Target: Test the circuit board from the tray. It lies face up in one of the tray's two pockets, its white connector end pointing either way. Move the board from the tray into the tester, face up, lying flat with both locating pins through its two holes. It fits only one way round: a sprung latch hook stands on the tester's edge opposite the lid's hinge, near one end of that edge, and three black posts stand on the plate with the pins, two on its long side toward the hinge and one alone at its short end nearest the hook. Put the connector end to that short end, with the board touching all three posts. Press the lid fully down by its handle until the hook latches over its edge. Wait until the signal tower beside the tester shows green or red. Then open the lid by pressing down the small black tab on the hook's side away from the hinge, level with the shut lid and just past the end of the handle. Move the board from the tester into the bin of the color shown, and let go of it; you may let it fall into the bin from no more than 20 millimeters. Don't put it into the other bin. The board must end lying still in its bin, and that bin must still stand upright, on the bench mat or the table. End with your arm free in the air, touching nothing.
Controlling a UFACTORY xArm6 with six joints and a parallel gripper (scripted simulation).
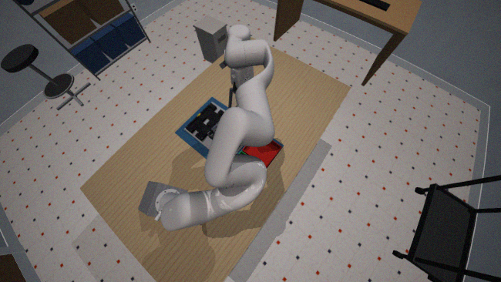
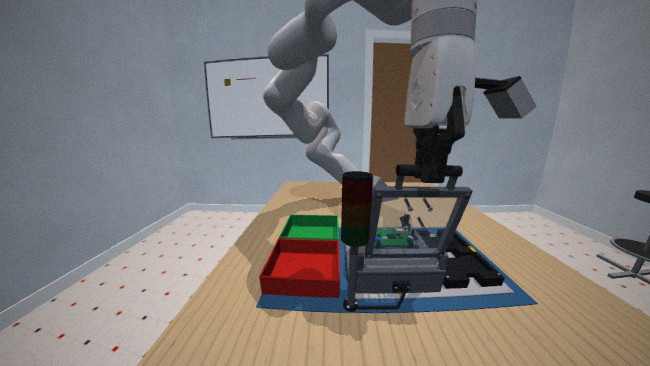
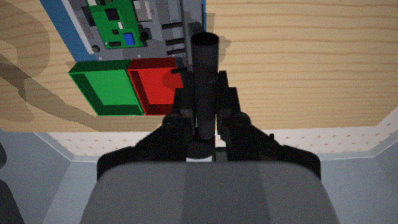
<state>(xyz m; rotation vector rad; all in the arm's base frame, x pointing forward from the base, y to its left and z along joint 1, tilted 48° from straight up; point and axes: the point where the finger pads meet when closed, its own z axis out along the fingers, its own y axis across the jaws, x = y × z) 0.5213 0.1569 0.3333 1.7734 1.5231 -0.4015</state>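
The green circuit board (image 2: 396, 238) lies face up on the tester's plate, under the lid (image 2: 419, 220), which stands upright and open. It also shows in the wrist view (image 3: 118, 24). My gripper (image 2: 430, 172) is shut on the lid's black handle bar (image 2: 429, 170) at the lid's top edge; in the wrist view the bar (image 3: 204, 85) runs between my fingers. The signal tower (image 2: 356, 210) stands at the tester's left front corner and its lamps look dark. The green bin (image 2: 310, 227) and the red bin (image 2: 302, 267) stand left of the tester.
The black tray (image 2: 470, 267) sits right of the tester on the blue mat (image 2: 395, 300). In the overhead view my arm covers most of the tester; the tray (image 1: 204, 123) and the red bin (image 1: 263, 152) show beside it.
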